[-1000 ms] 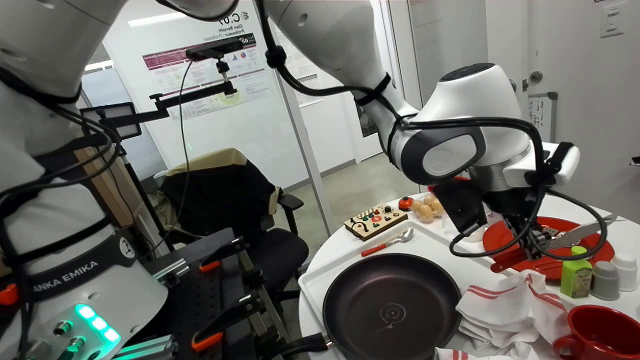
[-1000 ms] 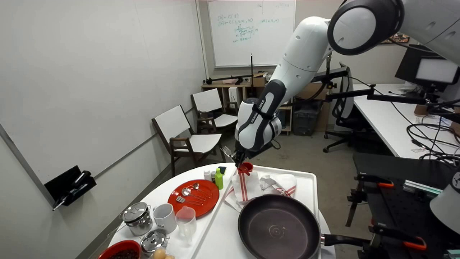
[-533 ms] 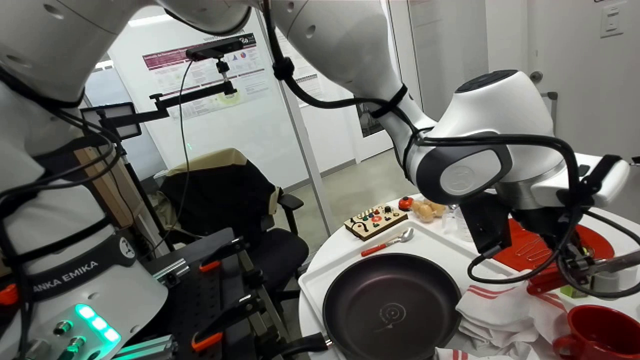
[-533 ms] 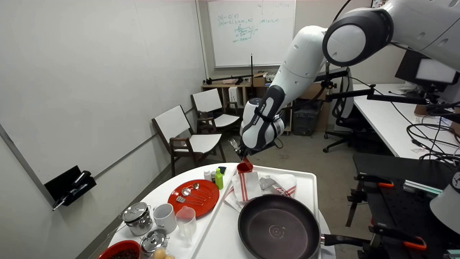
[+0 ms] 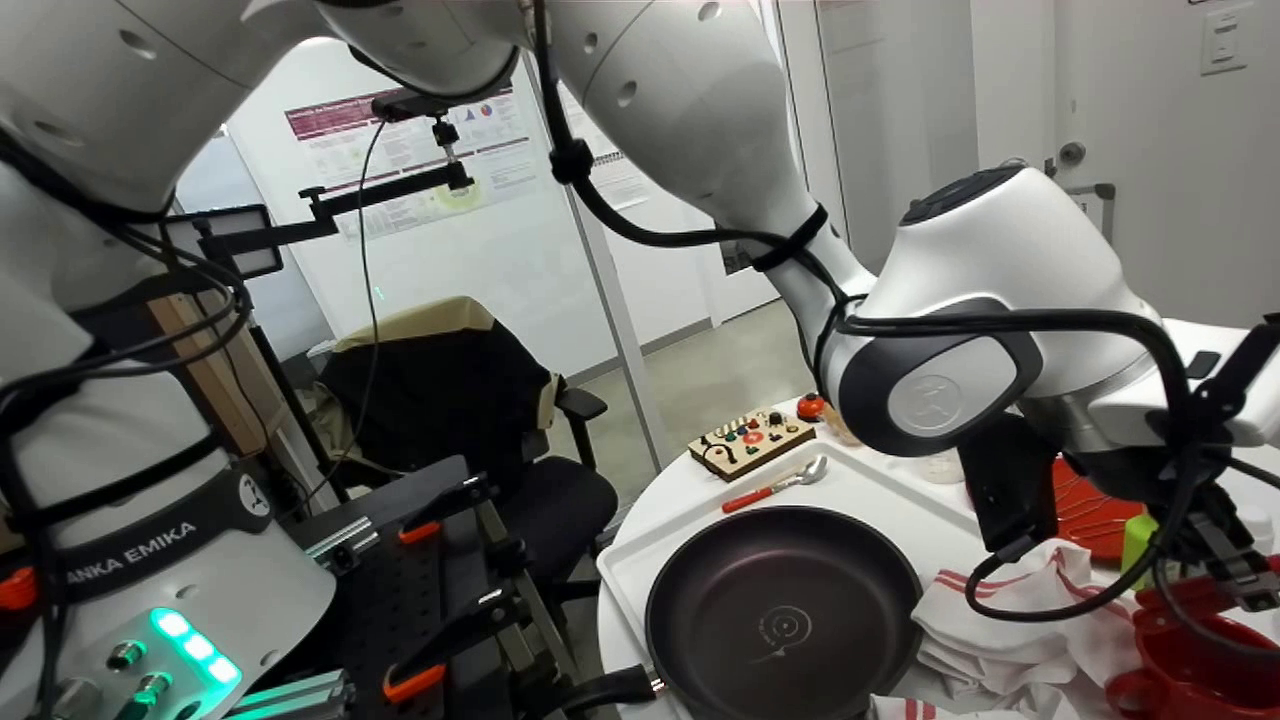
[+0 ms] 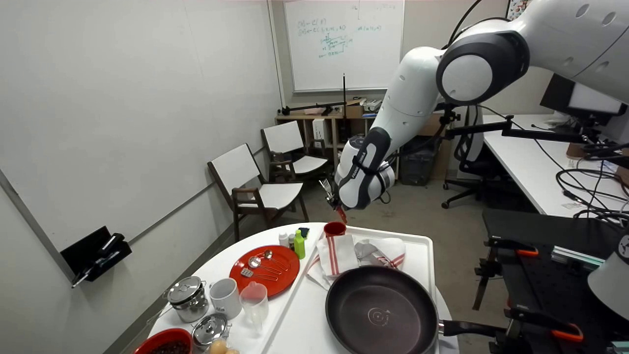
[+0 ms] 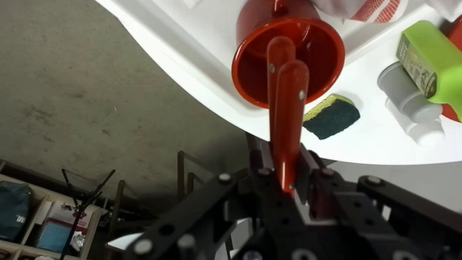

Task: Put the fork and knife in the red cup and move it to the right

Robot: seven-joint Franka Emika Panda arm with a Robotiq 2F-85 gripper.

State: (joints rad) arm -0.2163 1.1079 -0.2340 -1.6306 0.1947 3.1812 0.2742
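Okay, my jaws are clamped on two red handles (image 7: pixel 291 97), fork (image 6: pixel 327 188) and presumably knife, above the red cup (image 6: pixel 335 231) on the tray (image 6: pixel 417 255): pickup looks done, drop-in and rightward move don't.

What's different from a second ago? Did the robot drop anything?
The gripper moved right in the first exterior view. In the wrist view, the two red handles it grips show over the mouth of the red cup; I can't tell if their ends are inside. Nothing was dropped or newly grabbed; the fork rode along. The red cup, black pan and red plate stayed put.
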